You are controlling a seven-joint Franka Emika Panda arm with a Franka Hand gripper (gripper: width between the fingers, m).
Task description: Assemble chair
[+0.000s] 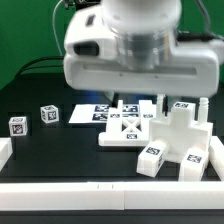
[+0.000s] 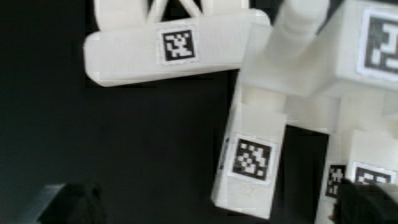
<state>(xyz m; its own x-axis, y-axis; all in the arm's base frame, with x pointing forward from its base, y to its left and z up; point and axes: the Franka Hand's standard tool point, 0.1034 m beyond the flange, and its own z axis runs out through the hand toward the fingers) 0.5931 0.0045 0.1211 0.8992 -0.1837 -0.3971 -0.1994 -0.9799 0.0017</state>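
Chair parts (image 1: 125, 130) lie under the arm (image 1: 130, 50), which points down at a tilt; the gripper (image 2: 214, 205) stands wide apart, holding nothing.

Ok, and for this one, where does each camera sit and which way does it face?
Exterior view: off the arm, somewhat above the black table, looking across it at the chair parts; the arm's white wrist housing fills the upper middle.
Wrist view: on the wrist, looking down close at tagged chair parts on the table; two dark blurred fingertips show at the edge.
Shared: the tagged chair parts under the arm and the black table.
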